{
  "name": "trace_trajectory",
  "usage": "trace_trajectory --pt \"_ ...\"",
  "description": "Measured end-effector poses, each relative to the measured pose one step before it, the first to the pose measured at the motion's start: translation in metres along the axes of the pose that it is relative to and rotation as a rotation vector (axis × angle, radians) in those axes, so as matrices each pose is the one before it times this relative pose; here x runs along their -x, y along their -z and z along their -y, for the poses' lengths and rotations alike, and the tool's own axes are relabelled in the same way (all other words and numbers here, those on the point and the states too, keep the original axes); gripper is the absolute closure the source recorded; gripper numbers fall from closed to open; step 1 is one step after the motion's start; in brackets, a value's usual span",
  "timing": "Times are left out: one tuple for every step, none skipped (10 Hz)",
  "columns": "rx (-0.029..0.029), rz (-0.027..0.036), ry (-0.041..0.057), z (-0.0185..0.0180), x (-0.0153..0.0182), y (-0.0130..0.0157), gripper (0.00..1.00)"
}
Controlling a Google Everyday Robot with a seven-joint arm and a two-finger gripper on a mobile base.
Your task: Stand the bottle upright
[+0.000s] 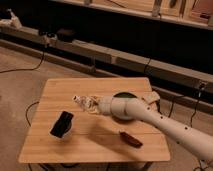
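the gripper (83,102) is tilted above the middle of the table (65,90), its pale fingertips pointing toward the left and slightly up, its body running back toward the arm; whether its fingers are shut or clamped on anything cannot be told from this view, since the pale shapes there are merging into one.

the arm (150,117) is reaching in from the lower right corner, its thick white wrist crossing in front of the bowl (125,96), which is resting on the right half of the table with only its dark upper rim showing behind the arm. a pale cloth-like piece (152,97) is poking out just to the right of the bowl, near the table's right edge.

a black block (62,124) is sitting on the left half of the table, below and to the left of the gripper and well apart from it. a brown oblong (130,139) is lying near the front edge on the right, under the arm's line and apart from the gripper.

behind the table, a long low ledge (75,47) is running across the room, with cables trailing over the floor (20,75) on the left.
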Motion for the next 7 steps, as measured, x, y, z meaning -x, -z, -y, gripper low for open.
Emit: trace_trajectory --pt "-0.00100 -0.00061 0.00058 0.00024 -0.00043 -0.00057 1.00" --pt "0.00244 -0.00206 -0.00404 -0.00049 0.00022 0.00046 1.00" --pt "0.01331 -0.01602 -0.01674 -0.00221 -0.00201 0.00161 1.00" --pt "0.02855 -0.02474 -0.02265 -0.00477 -0.00364 0.00387 1.00" --pt "0.03863 -0.02696 -0.02026 -0.00514 -0.00395 0.00496 1.00" --pt "0.02420 -0.01423 -0.01096 -0.00181 -0.00133 0.00344 1.00" --pt "0.03604 -0.01555 -0.01688 -0.00160 0.00069 0.00602 1.00"
